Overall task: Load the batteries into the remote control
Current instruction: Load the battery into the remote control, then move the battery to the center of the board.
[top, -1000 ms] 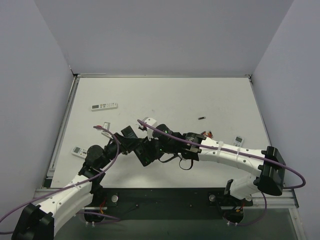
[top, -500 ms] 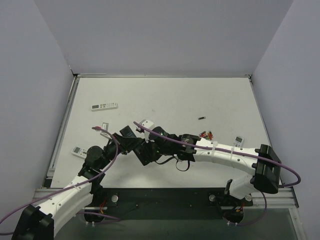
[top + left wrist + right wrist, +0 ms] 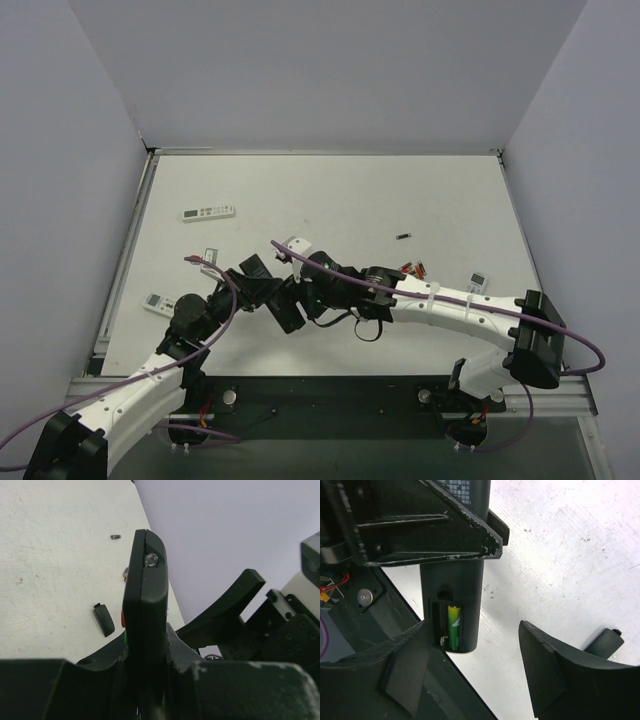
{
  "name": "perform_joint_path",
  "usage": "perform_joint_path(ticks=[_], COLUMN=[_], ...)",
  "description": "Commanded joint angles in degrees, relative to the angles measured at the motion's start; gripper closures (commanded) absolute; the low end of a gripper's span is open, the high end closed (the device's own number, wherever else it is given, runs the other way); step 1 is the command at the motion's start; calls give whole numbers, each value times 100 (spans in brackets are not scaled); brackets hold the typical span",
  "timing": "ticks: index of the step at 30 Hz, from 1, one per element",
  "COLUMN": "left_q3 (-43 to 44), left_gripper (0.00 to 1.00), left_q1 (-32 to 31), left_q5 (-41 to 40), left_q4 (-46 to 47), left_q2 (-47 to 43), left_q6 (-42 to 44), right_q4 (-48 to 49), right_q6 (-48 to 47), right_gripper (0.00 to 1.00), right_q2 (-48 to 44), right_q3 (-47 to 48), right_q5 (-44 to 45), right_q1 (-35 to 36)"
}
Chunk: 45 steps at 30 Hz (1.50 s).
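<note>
My left gripper (image 3: 281,303) is shut on the black remote control (image 3: 145,590) and holds it edge-on above the table. In the right wrist view the remote (image 3: 452,580) shows its open battery bay with one green and yellow battery (image 3: 453,625) seated in it; the slot beside it shows only a spring. My right gripper (image 3: 475,670) is open and empty, with one jaw beside the bay end of the remote. Red batteries (image 3: 412,268) and a dark one (image 3: 403,236) lie on the table to the right.
The black battery cover (image 3: 103,620) lies on the table beside the remote. A long white remote (image 3: 208,212) lies at far left and small white remotes lie at the left edge (image 3: 157,302) and at right (image 3: 477,282). A dark cylindrical piece (image 3: 605,642) lies by my right jaw.
My right gripper has opened wider beside the held remote. My left gripper with the remote has dropped slightly toward the near edge.
</note>
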Motion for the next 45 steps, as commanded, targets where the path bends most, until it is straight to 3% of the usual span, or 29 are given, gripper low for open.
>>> perform_joint_path(ticks=[1, 6, 9, 18, 24, 27, 31, 32, 45], left_q3=[-108, -188, -205, -170, -82, -74, 49, 58, 23], left_gripper=[100, 100, 100, 100, 100, 100, 100, 100, 100], left_q1=[-20, -12, -12, -12, -12, -12, -12, -12, -3], left_q5=[-235, -314, -279, -147, 28, 72, 213, 222, 240], left_q4=[100, 91, 83, -137, -207, -216, -322, -348, -471], left_q2=[-90, -55, -38, -205, -284, -266, -161, -161, -249], left_q6=[275, 441, 503, 661, 819, 881, 1004, 1013, 1013], right_q4=[-192, -893, -1219, -2091, -2038, -1863, -1634, -1651, -1195], right_q6=[114, 640, 931, 853, -201, -395, -343, -221, 852], right_gripper=[33, 23, 18, 23, 29, 29, 36, 41, 46], right_q2=[-602, -1164, -1490, -1447, -613, -147, 450, 530, 619], right_q3=[257, 187, -120, -710, -710, -631, -517, -447, -1008], right_q5=[239, 731, 758, 986, 327, 31, -208, -148, 845], right_q1=[-29, -626, -1373, -3657, -4669, -4828, -4960, -4952, -4969])
